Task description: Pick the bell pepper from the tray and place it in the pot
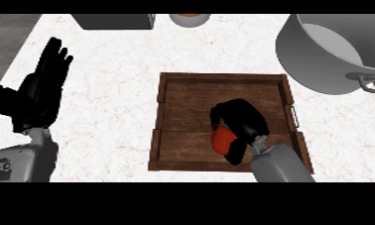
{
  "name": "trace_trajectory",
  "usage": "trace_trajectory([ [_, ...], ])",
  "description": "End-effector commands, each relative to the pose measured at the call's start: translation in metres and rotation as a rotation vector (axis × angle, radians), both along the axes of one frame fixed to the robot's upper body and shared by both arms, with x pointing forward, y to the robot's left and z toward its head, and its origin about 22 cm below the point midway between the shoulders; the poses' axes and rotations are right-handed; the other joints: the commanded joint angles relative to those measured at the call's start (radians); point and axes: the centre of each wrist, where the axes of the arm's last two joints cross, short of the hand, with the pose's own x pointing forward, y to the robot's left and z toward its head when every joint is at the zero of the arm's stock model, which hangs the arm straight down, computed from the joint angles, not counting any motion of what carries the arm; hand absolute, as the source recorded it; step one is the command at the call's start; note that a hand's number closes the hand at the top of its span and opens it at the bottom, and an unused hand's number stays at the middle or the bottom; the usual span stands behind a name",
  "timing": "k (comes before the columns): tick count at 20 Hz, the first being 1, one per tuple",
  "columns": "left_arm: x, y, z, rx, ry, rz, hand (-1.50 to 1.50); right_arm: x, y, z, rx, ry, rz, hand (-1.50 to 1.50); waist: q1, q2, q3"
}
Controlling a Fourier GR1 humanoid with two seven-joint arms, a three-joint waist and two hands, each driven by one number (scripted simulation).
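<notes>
A red-orange bell pepper [221,140] lies in the brown wooden tray [183,95], near its front middle. My right hand [238,117] is over the tray with fingers and thumb curled round the pepper, hiding most of it. The grey pot [322,65] stands at the back right, partly cut by the view's edge, with a handle [364,81] pointing toward the front right. My left hand [44,83] rests open at the far left, fingers up, well away from the tray.
A grey box-like object [113,21] and a cup with an orange inside [190,19] stand at the counter's back edge. The white speckled counter [102,115] lies bare between the left hand and the tray.
</notes>
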Motion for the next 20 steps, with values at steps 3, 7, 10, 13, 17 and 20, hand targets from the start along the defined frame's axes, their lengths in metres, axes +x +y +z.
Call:
trace_trajectory([
  [3, -0.007, 0.006, 0.0, 0.003, -0.003, 0.002, 0.0, -0.005, -0.015, 0.046, 0.236, -0.215, -0.201, 1.5, -0.01, -0.004, 0.001],
  [7, -0.006, 0.007, 0.005, 0.0, -0.006, 0.025, 0.0, -0.016, -0.038, 0.081, 0.352, -0.405, -0.342, 1.5, -0.02, -0.005, 0.001],
  [10, -0.013, 0.013, 0.0, 0.017, -0.004, 0.002, 0.0, -0.014, -0.042, 0.107, 0.37, -0.565, -0.435, 1.5, -0.005, -0.002, 0.0],
  [13, -0.007, -0.011, 0.004, -0.001, -0.001, -0.016, 0.0, -0.003, -0.079, 0.12, 0.419, -0.632, -0.499, 1.5, 0.0, 0.002, 0.001],
  [17, -0.024, 0.004, -0.004, -0.001, -0.008, -0.001, 0.0, -0.001, -0.094, 0.133, 0.397, -0.696, -0.591, 1.5, 0.01, 0.002, 0.0],
  [20, 0.001, 0.005, 0.01, 0.009, -0.002, -0.012, 0.0, -0.01, -0.129, 0.162, 0.411, -0.684, -0.611, 1.5, 0.0, 0.001, 0.0],
])
